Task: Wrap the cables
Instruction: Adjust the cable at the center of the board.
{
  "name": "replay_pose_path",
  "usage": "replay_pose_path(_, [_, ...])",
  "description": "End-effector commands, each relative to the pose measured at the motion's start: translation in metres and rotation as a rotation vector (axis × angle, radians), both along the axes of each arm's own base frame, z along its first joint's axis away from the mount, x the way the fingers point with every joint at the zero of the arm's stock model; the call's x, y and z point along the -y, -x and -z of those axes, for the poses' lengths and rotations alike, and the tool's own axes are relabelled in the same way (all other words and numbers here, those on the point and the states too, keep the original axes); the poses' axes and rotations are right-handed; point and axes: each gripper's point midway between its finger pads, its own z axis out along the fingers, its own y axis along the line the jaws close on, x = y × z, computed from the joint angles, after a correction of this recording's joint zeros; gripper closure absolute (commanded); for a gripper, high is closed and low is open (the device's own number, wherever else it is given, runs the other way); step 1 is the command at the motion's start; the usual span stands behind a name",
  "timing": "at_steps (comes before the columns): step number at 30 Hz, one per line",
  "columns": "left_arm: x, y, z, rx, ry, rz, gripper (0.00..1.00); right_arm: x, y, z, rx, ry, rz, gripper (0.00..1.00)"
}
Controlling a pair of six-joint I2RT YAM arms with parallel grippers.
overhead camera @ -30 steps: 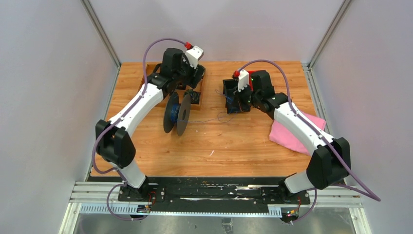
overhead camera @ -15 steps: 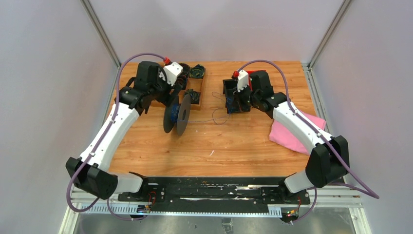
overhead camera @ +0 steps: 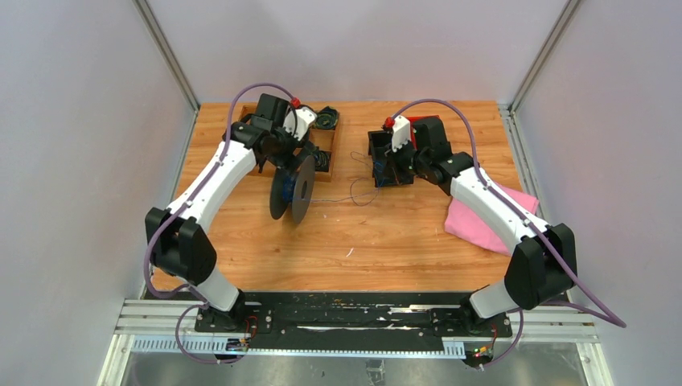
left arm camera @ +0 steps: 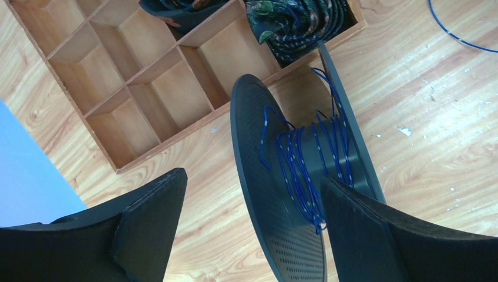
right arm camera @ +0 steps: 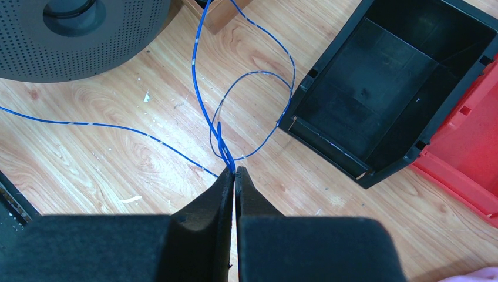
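inside two tray (left arm camera: 144, 82) compartments, dark coiled bundles (left arm camera: 296, 23); left end effector (left arm camera: 252, 177) apart by spool (left arm camera: 249, 117), right end effector (right arm camera: 235, 173) clamped on cable (right arm camera: 199, 88)

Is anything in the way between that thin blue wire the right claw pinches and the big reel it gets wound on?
Nothing visible. Between the right gripper, shut on the blue wire, and the grey spool lies only bare wooden table, with the wire's loose loops on it. The black bin sits off to the side.
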Motion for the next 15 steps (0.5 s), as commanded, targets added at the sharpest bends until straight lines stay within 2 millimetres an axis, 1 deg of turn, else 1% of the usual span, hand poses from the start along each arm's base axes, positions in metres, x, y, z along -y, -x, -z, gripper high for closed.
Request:
replay_pose_path(1, [-0.002,-0.015,-0.009,0.027,-0.021,-0.033,0.12,0.005,-0.002,-0.007,0.007,-0.004,0.009,0.99])
replay_pose_path(9, [-0.003,-0.028,0.007,-0.006,-0.061,-0.045,0.18,0.007,0.000,-0.007,0.013,-0.003,0.007,0.99])
replay_pose_path(15, [0.000,-0.034,0.015,-0.036,-0.064,-0.046,0.26,0.006,0.001,-0.005,0.009,-0.005,0.002,0.99])
